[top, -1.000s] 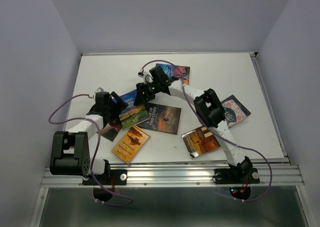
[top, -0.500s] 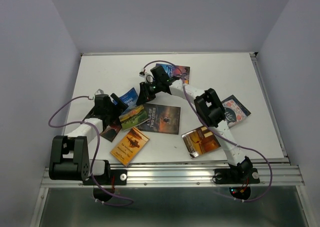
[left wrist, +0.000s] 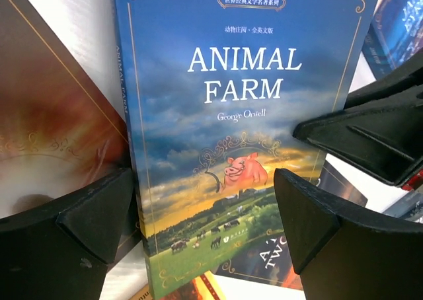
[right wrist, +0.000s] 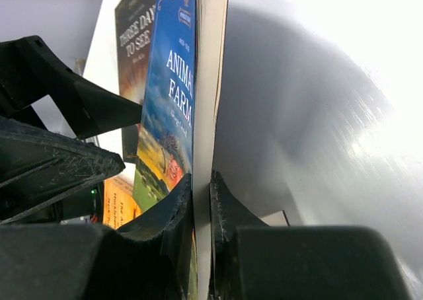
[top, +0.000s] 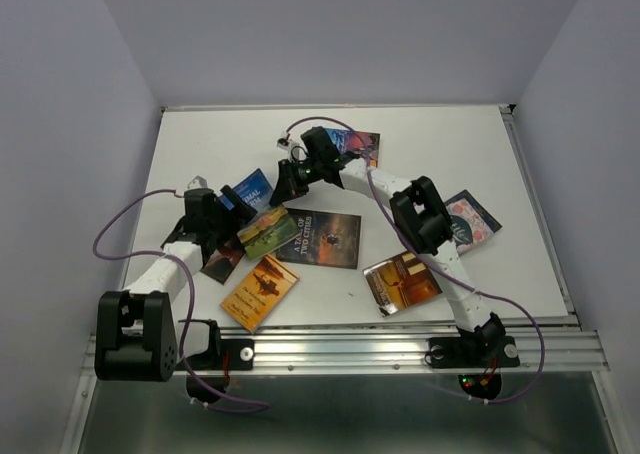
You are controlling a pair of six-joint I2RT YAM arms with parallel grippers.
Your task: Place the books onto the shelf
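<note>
The blue and green "Animal Farm" book (top: 257,210) (left wrist: 231,135) is tilted up off the table. My right gripper (top: 289,181) (right wrist: 201,207) is shut on its long page edge (right wrist: 208,82). My left gripper (top: 215,217) (left wrist: 205,227) is open, one finger on each side of the cover and not pressing it. Other books lie flat: a dark one (top: 325,237), an orange one (top: 261,288), a glossy amber one (top: 402,280), a patterned one (top: 468,219), a blue one (top: 355,144) and a dark brown one (top: 222,262) (left wrist: 46,115). The shelf is out of view.
The white table (top: 450,144) is boxed in by pale walls on three sides, with a metal rail (top: 340,352) along the near edge. Both arms cross over the book cluster at the centre left. Purple cables (top: 115,229) loop beside the left arm.
The right gripper has closed onto the Animal Farm book's edge and drawn it up and back. The left arm has shifted slightly left and its jaws opened a little wider.
</note>
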